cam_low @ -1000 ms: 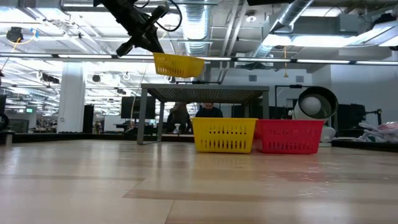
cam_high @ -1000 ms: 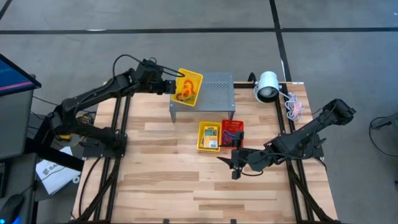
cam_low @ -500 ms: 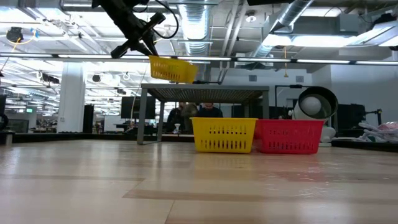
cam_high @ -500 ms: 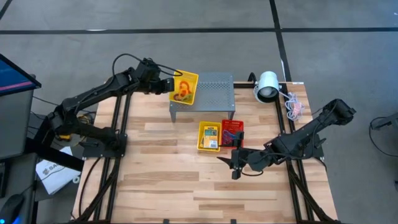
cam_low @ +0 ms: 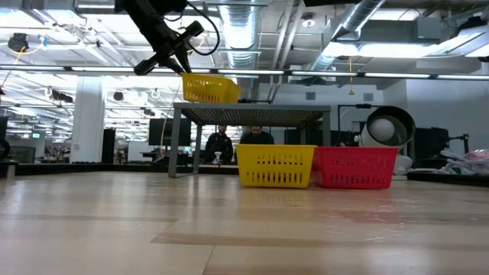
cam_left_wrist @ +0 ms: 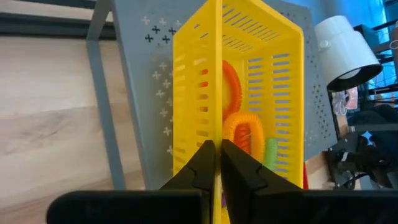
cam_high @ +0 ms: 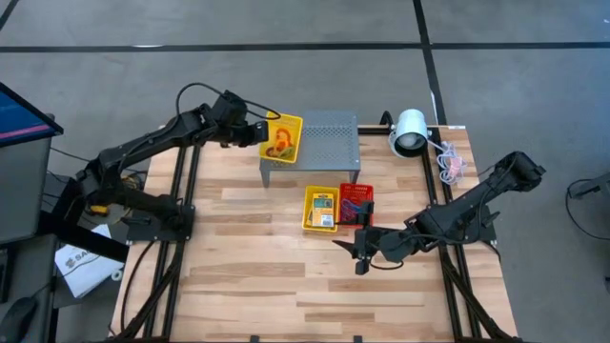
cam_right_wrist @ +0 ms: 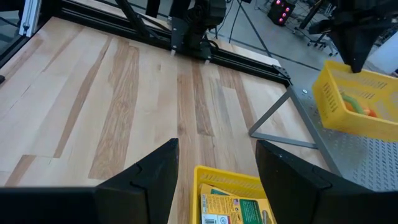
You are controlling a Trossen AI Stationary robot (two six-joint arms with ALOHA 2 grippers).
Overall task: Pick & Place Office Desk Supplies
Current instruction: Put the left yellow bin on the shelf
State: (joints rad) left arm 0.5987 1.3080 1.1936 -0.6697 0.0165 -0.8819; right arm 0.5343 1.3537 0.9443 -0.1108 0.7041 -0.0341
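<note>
Over the front part of the table the right gripper [cam_high: 355,253] hangs still, its fingers spread and holding nothing. Just behind it stand a yellow basket [cam_high: 321,209] with a yellow-and-green card box [cam_right_wrist: 233,205] inside, and a red basket [cam_high: 357,202] touching it. Farther back, above the grey perforated stand [cam_high: 319,145], the left gripper [cam_high: 259,132] pinches the rim of a second yellow basket [cam_high: 283,138], which holds orange band loops [cam_left_wrist: 239,118].

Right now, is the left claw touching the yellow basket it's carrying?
Touching. In the left wrist view, the left claw is pinched shut on the yellow basket wall, with no gap visible.
</note>
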